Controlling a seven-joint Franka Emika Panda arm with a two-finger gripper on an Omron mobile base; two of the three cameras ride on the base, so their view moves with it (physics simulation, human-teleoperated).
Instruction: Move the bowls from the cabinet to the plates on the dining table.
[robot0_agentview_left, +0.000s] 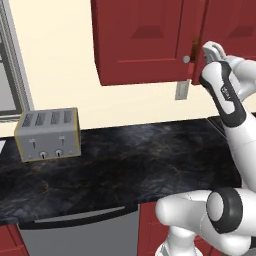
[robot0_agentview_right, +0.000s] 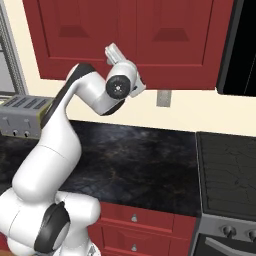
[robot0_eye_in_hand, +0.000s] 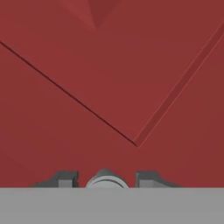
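silver knob (robot0_eye_in_hand: 105, 180) half-cut between hand (robot0_eye_in_hand: 106, 178) fingers

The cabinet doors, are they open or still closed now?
One is slightly open. The right door of the cabinet stands ajar, and the gripper sits around the knob.

Glossy white rounded arm (robot0_agentview_right: 45, 155) segments, black bands at the joints, small dark grey pincer (robot0_eye_in_hand: 105, 179) tips.
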